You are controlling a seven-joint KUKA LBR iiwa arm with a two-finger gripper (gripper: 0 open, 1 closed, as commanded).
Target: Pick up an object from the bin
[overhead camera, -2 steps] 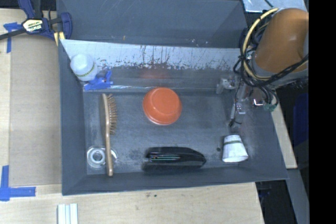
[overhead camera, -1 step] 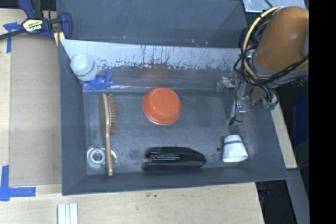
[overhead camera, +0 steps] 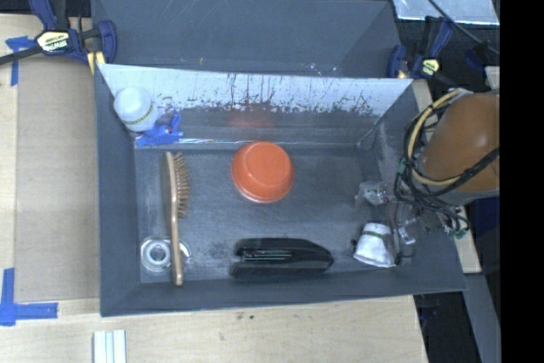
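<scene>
My gripper (overhead camera: 393, 221) hangs low at the right end of the bin, against the right wall. Directly below and left of it lies a small white crumpled thing (overhead camera: 371, 247), in the bin's front right corner and touching or nearly touching the gripper. I cannot see whether the gripper has hold of it. A black stapler (overhead camera: 283, 256) lies along the front wall, to the left of the white thing. An orange bowl (overhead camera: 263, 172) sits upside down in the middle of the bin.
A wooden hairbrush (overhead camera: 177, 212) lies lengthwise along the left side. A small clear round thing (overhead camera: 156, 253) sits in the front left corner. A white bottle with a blue part (overhead camera: 136, 110) rests in the back left corner. The arm and its cables come over the right rim.
</scene>
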